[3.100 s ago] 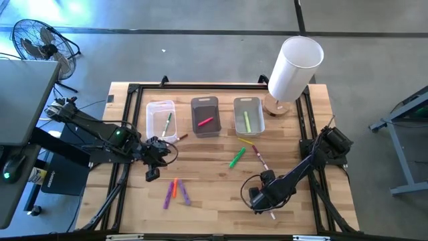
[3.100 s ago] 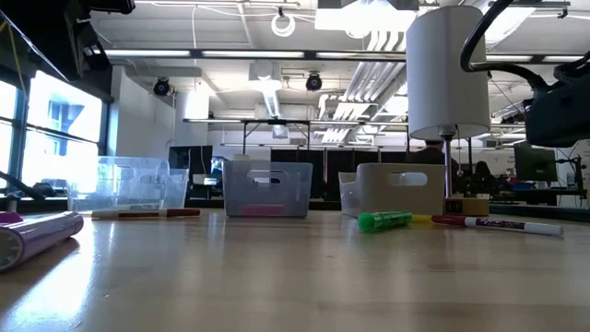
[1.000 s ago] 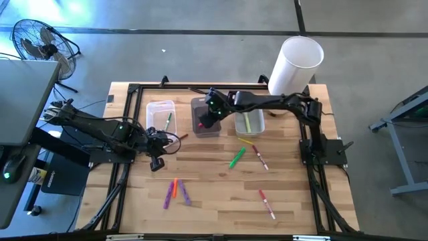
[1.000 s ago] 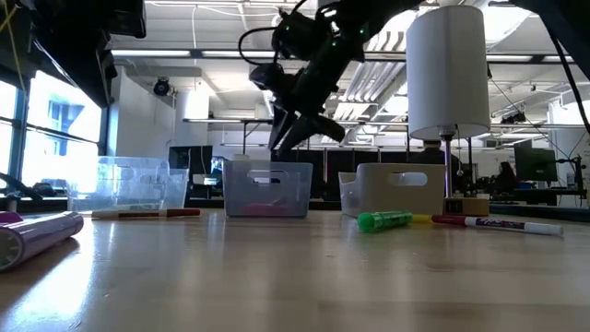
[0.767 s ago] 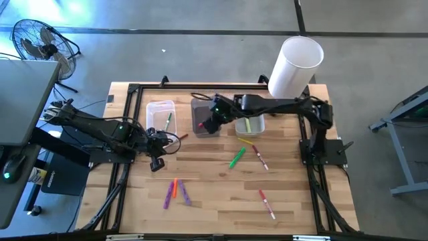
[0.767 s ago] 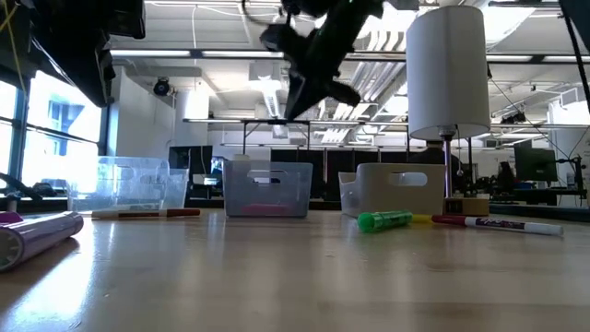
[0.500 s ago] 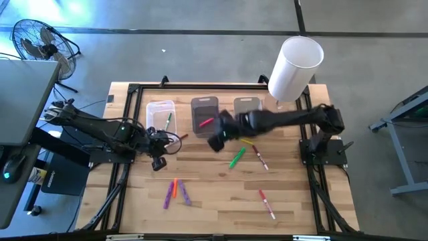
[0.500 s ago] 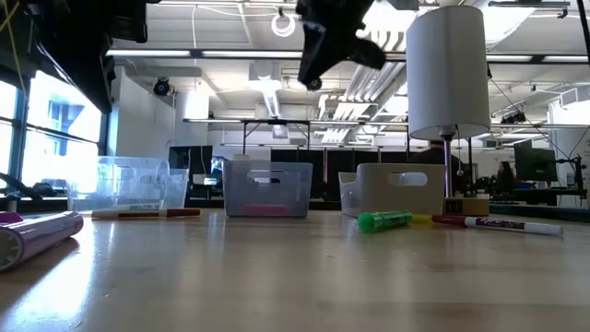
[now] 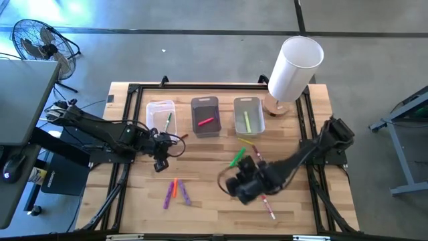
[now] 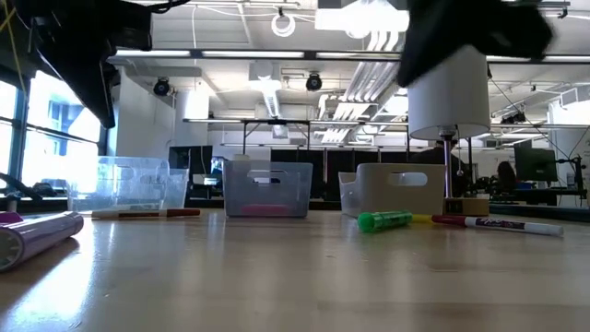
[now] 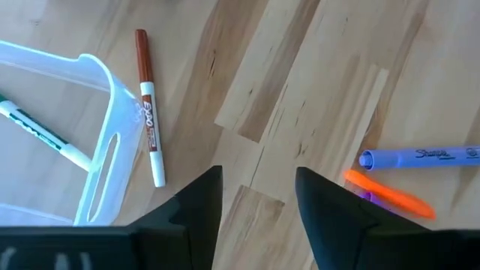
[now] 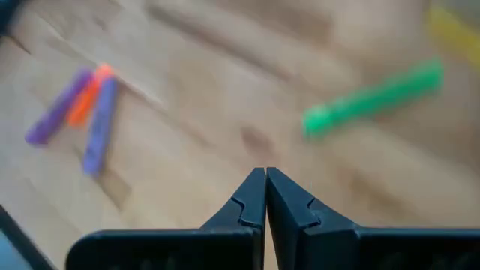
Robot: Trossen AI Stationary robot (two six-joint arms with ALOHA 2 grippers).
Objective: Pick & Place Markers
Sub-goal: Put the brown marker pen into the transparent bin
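Observation:
Loose markers lie flat on the wooden table: a brown one beside the clear bin, a green one, a yellow one, two red-and-white ones, and a purple-orange-purple cluster. My left gripper hovers open over bare wood between the brown marker and the cluster. My right gripper is shut and empty, above the table near the green marker; it shows blurred in the high view.
Three bins stand in a row at the far side: the clear one holds a green marker, a dark grey one a red one, a light grey one a yellow-green one. A tall white cylinder stands at the far right corner.
My right gripper has swept fast from above the dark grey bin toward the table's near edge, passing over the green marker, and now hangs over the table's near middle with nothing in it. The markers on the table lie as before.

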